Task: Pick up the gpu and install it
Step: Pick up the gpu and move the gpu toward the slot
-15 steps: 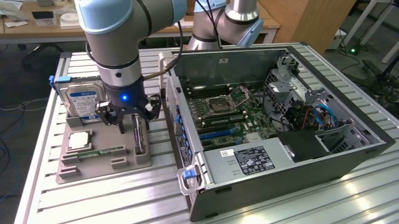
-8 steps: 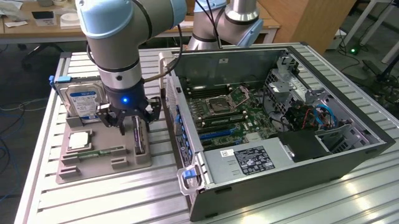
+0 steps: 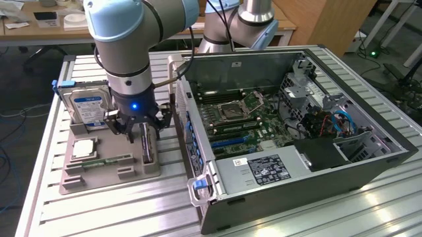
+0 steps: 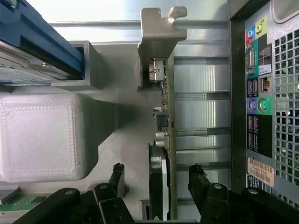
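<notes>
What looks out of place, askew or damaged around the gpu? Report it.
Nothing stands out. The gpu stands upright on edge in its slot in the grey tray, with the open fingers either side, apart from it. The hard drive on the same tray stands upright too.

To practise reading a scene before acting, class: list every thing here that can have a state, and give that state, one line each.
end effector, open, fingers either side of the gpu
gpu, standing on edge in the holder, not gripped
hard drive, upright in the holder
memory stick, standing on its long edge in the holder
computer case, side open, motherboard exposed
</notes>
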Robot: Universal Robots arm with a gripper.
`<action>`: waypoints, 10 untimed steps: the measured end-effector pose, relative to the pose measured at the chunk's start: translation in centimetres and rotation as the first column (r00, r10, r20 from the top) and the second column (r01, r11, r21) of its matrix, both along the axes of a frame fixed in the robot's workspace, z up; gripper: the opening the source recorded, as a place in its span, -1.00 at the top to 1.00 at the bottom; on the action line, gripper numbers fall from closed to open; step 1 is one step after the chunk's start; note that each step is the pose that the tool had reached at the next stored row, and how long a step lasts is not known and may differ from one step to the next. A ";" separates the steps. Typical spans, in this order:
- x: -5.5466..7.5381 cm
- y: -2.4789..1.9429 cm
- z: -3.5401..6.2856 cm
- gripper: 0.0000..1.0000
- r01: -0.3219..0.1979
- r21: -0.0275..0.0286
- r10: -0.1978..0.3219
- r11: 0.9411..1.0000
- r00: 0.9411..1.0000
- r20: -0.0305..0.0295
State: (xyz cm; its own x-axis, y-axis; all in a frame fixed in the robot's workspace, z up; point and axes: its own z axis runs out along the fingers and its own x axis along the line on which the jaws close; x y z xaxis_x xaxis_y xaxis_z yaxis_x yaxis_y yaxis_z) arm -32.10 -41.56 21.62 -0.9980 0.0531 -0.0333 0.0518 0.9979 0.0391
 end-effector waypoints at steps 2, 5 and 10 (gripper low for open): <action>0.0 0.00 -0.04 -0.33 0.000 0.000 0.000 1.000 1.000 0.000; 0.0 0.00 -0.15 -0.33 0.000 0.000 0.000 1.000 1.000 0.000; 0.0 0.00 -0.24 -0.17 0.000 0.000 0.000 1.000 1.000 0.000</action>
State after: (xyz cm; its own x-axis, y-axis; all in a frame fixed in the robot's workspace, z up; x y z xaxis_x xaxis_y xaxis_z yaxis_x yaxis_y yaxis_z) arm -32.10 -41.56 21.38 -0.9980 0.0531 -0.0333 0.0518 0.9979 0.0391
